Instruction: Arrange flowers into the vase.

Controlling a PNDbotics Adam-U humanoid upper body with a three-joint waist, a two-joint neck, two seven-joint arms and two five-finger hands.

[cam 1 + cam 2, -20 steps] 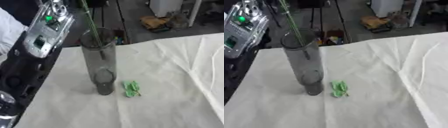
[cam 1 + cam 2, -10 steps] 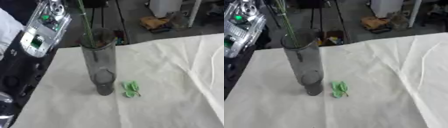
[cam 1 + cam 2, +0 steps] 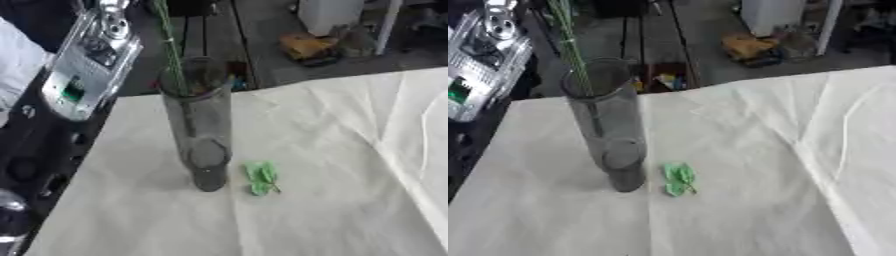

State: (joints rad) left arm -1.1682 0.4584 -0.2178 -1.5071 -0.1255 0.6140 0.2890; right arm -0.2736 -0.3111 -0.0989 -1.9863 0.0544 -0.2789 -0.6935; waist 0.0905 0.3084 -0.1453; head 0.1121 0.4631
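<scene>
- Smoky glass: one tall vase (image 3: pixel 199 125) is standing upright on the cloth-covered desk (image 3: pixel 332 150), just right of the left arm (image 3: pixel 83 65); a sideways nudge from that arm could be tipping it.
- Thin green flower stems (image 3: pixel 169 42), their number unclear, are running up out of the vase mouth beyond the frame's top.
- One green leaf scrap (image 3: pixel 262 177) is lying just beside the vase base.
- Neither hand is fully showing, so I cannot tell their state.
</scene>
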